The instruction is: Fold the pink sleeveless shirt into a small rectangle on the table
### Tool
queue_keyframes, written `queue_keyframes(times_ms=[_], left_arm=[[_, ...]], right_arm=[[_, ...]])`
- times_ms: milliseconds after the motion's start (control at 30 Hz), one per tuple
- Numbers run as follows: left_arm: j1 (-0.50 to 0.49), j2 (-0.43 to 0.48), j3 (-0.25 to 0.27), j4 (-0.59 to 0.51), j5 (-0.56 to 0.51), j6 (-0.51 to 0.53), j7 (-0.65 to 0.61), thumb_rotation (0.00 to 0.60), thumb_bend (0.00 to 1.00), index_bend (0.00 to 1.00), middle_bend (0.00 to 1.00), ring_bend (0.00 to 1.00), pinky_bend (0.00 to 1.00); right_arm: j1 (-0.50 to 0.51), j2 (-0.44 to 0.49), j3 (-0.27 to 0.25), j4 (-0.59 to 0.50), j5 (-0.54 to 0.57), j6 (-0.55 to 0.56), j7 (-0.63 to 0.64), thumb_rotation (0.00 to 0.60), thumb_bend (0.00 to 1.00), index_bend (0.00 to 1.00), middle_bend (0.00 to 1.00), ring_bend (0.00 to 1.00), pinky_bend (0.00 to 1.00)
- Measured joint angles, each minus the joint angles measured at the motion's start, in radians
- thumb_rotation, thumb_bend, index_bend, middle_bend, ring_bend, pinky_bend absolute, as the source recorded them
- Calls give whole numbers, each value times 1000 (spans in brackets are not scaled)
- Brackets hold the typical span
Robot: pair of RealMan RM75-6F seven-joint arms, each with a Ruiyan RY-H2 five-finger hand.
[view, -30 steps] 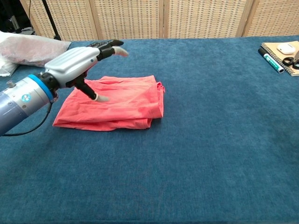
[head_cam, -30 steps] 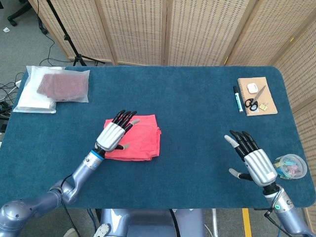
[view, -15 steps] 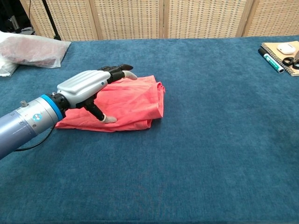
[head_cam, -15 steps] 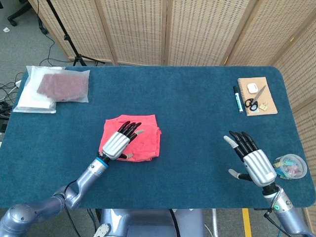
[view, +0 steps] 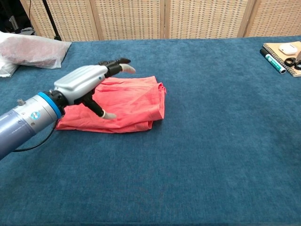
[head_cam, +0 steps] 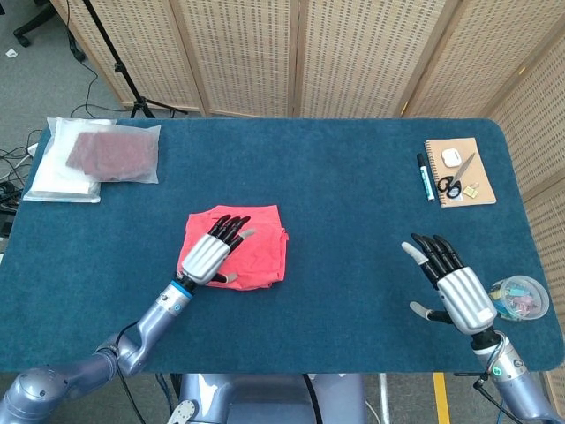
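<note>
The pink sleeveless shirt lies folded into a small rectangle on the blue table, left of centre. My left hand hovers over the shirt's left part, palm down, fingers spread and holding nothing. Part of the shirt is hidden under it. My right hand hangs open near the table's front right, far from the shirt, and shows only in the head view.
A clear bag with dark red cloth lies at the back left. A notebook with scissors and a marker sits at the back right. A small cup of clips stands beside my right hand.
My left hand came down onto the shirt toward the table's front edge, then lifted slightly off it. The right hand has not moved.
</note>
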Motion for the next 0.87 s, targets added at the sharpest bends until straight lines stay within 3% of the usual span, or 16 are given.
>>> queue_keyframes(times_ms=[267,433,700,867], left_arm=[[32,147,-48,-222,-14,83,45,600,0,0,0,0,0],[103,303,-59,-419,-49,136,126,600,0,0,0,0,0],[368,625,4,-784,-173,259,274,600,0,0,0,0,0],[490,688,36,-852,-221,348,312,600,13,0,0,0,0]], right_arm=[[-4,6,-1,-10,-10,14,-2,600,0,0,0,0,0],[-11,14,2,-23,-5,23,-21,600,0,0,0,0,0],[-37,31,31,-81,36,49,-100,600,0,0,0,0,0],[-48,34,47,-101,67,55,-128,600,0,0,0,0,0]])
